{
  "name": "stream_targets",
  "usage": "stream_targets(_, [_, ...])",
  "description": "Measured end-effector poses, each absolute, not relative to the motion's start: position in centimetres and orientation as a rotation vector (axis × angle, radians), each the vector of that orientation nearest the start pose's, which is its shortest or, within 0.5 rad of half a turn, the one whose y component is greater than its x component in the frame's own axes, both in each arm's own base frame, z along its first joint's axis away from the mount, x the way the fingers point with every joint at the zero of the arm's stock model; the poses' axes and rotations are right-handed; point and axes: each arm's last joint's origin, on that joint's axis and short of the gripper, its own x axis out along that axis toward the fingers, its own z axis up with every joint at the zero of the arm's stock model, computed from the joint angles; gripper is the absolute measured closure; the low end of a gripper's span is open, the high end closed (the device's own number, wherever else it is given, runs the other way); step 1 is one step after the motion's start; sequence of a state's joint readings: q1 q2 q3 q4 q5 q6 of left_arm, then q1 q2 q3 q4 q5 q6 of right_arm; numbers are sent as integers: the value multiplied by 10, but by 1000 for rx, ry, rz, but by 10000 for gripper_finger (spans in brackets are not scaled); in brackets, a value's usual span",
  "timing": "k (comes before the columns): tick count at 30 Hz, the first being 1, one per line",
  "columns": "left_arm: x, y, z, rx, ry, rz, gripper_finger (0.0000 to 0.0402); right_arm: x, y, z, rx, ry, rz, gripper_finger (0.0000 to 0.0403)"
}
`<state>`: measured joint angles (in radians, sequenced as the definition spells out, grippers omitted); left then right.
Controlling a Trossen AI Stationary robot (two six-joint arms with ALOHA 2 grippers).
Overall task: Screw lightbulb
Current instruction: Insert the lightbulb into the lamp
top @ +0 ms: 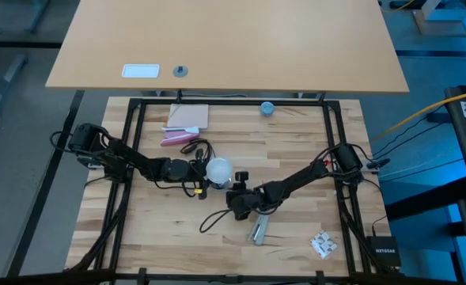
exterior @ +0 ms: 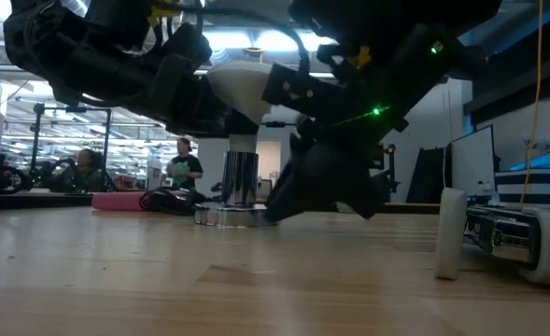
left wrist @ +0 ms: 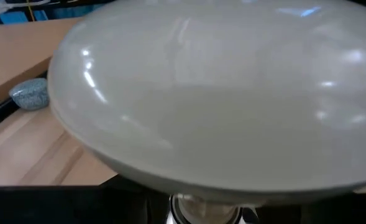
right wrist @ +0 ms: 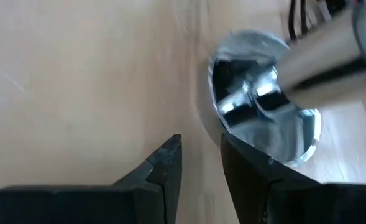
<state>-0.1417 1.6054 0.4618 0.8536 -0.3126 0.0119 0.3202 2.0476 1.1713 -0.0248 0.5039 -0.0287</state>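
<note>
The lightbulb point(top: 219, 168), a white frosted globe, stands upright at the table's middle. Its cone point(exterior: 242, 89) narrows into a chrome socket point(exterior: 240, 177) on a shiny round disc point(exterior: 226, 217). My left gripper point(top: 201, 171) reaches in from the table's left and holds the neck below the globe, which fills the left wrist view point(left wrist: 214, 93). My right gripper point(right wrist: 200, 158) comes from the right and slants down beside the disc point(right wrist: 263, 124). Its fingers stand a narrow gap apart, with only bare wood between them. My left gripper holds the lightbulb by its neck, coming nearly level from the table's left. The globe hides the fingers in the wrist view. The bulb stands upright, neck down in the chrome socket. My right gripper has one finger point(right wrist: 248, 168) lying over the disc's rim point(right wrist: 276, 158), slanting down from the right. Whether it presses on the rim I cannot tell.
A small blue round object point(top: 267, 108) lies at the far edge. A tan pad point(top: 189, 116) and pink pieces point(top: 179, 138) lie far left. Loose cables lie by the pink pieces, a metal tool point(top: 259, 231) and a white scrap point(top: 323, 244) near the front. People point(exterior: 183, 168) show in the room behind.
</note>
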Motion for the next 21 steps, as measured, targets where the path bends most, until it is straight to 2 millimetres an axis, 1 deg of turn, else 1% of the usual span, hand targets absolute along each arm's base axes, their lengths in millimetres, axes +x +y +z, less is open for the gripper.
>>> stream_targets(3, [275, -30, 142, 77, 284, 168, 235, 388, 114, 117, -403, 804, -140, 288])
stream_targets(14, [275, -30, 142, 68, 286, 170, 235, 388, 114, 117, -408, 808, -139, 288])
stream_targets(17, [275, -30, 142, 62, 286, 171, 235, 387, 113, 117, -399, 805, -175, 288])
stream_targets(21, [275, -30, 141, -2, 283, 183, 235, 390, 113, 120, -389, 760, -228, 288])
